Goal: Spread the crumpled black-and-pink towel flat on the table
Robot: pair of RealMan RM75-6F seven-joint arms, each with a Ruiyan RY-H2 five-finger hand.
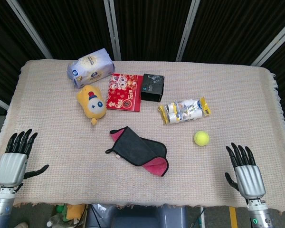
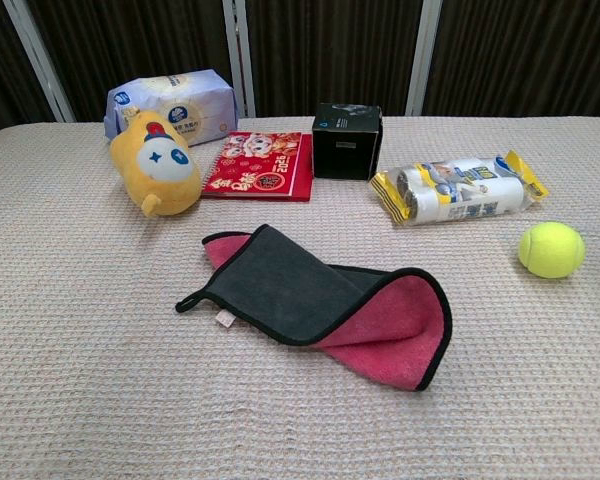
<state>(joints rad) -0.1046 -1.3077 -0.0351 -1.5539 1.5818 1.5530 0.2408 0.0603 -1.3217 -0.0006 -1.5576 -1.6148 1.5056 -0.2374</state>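
Metal left hand [image 1: 12, 164] and right hand [image 1: 247, 173], fingers spread.

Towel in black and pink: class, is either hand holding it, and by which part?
Nothing is held. The left hand and right hand hover open over the table's near edge, apart from the folded black-and-pink towel.

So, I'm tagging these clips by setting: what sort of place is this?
Probably a robot test or data-collection station rather than a home. A table under a woven beige cover holds unrelated props, such as a tennis ball, a yellow plush toy and a folded towel, with dark curtain panels behind.
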